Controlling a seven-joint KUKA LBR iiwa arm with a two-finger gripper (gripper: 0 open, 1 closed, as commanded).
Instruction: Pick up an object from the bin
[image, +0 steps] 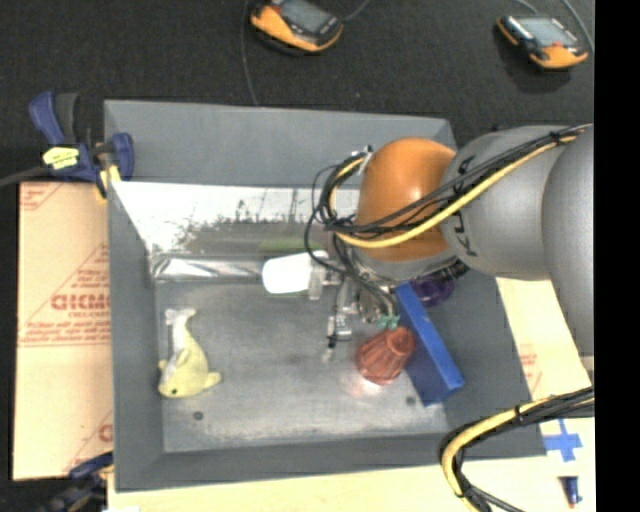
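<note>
Camera view | end effector (338, 335) low over bin (260, 375) floor, right of centre; opening cannot be told, nothing seen held | nearest: red cup-like piece (384, 357) just beside it, against blue bar (428, 345) | judged light, rigid, ribbed, may slip; grip across its rim.

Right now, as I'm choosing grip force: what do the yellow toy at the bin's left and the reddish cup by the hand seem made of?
Yellow toy: likely soft rubber or plush, matte, rounded lumpy shape. Reddish cup: probably hard plastic, ribbed, with ridges running down its side. Neither is certain.
</note>
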